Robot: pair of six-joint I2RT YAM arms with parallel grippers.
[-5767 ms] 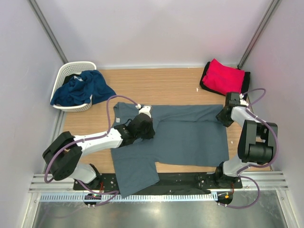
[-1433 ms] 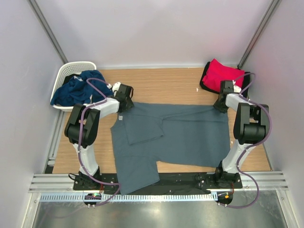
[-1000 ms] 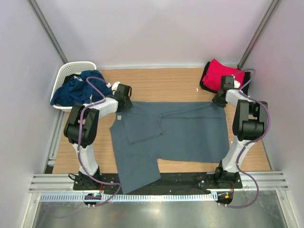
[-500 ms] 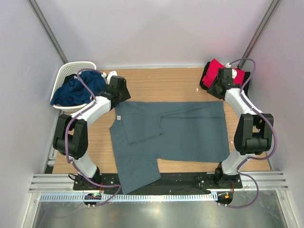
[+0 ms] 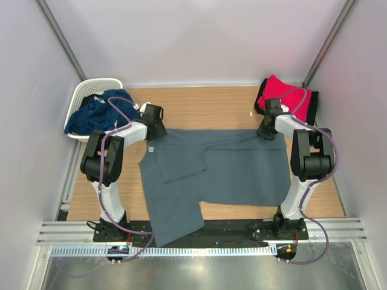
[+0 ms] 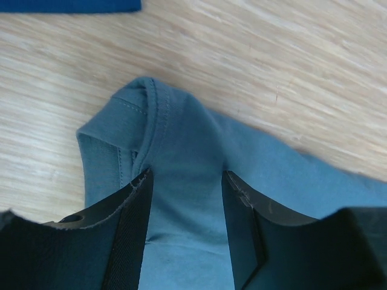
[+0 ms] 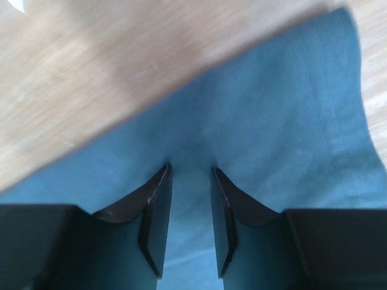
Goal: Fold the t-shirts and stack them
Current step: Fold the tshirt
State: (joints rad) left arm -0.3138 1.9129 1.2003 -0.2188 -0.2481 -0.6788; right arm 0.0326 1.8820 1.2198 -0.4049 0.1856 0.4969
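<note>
A slate grey-blue t-shirt (image 5: 230, 169) lies spread on the wooden table (image 5: 205, 106), with one flap folded over its left part. My left gripper (image 5: 158, 128) is down on its far left corner. In the left wrist view the gripper (image 6: 187, 175) stands open, its fingers either side of a raised ridge of the cloth (image 6: 181, 133). My right gripper (image 5: 264, 134) is down on the far edge near the right corner. It (image 7: 189, 169) is open by a narrower gap, fingertips pressed into the cloth (image 7: 272, 121), which puckers there.
A white lattice basket (image 5: 91, 84) at the far left holds a navy blue t-shirt (image 5: 100, 112) draped over its rim. A folded red t-shirt (image 5: 284, 96) lies on a black one (image 5: 313, 106) at the far right. The grey-blue shirt's near left part (image 5: 172, 220) hangs over the table's front edge.
Half a second ago both grippers were raised and farther back, off the shirt. Both have come back down onto its far edge. The shirt itself has barely shifted.
</note>
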